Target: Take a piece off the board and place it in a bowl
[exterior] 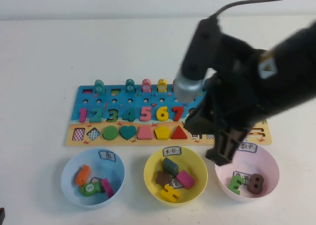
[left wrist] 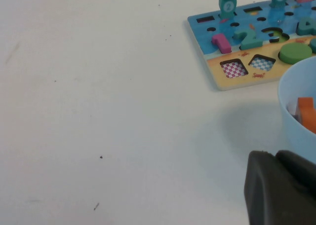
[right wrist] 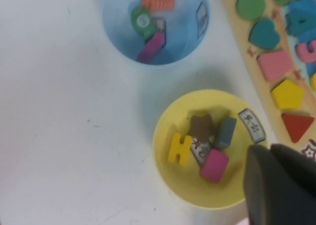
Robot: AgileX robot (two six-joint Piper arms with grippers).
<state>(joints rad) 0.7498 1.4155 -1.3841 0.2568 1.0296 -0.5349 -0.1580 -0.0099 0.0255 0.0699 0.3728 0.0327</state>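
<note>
item: the piece (right wrist: 201, 126), dark brown rounded star; lies inside the yellow bowl (exterior: 153, 184), flat on the floor of it, touching a grey-blue block (right wrist: 226, 132) and just beside a pink block (right wrist: 214, 165) and a yellow h-shaped piece (right wrist: 178, 149); by this placing the drop reads as done

item: the board (exterior: 74, 138), long, blue above and tan below; sits behind the row of three bowls with a narrow strip of bare table between; numbers, pegs and five shapes seated in the tan strip, two checkered sockets vacant at its left end

item: light blue bowl (exterior: 69, 185), left of the yellow one, holding an orange piece, a green one and a magenta one; pink bowl (exterior: 271, 183), right of it, holding a green letter and a brown 8

item: right gripper (exterior: 224, 151), hanging above the gap between yellow and pink bowls, near the board's front edge; nothing visible in it; whether its pincer stands apart or together cannot be told from any view

item: left gripper (left wrist: 281, 190), low over bare table just beside the light blue bowl's outer side, off the board's left end; its pincer state cannot be told; likely parked out of the working arm's way

open room: wide empty table to the left and behind the board; bowls stand close, rims nearly meeting, so a rise straight up seems the safest exit for the right arm
</note>
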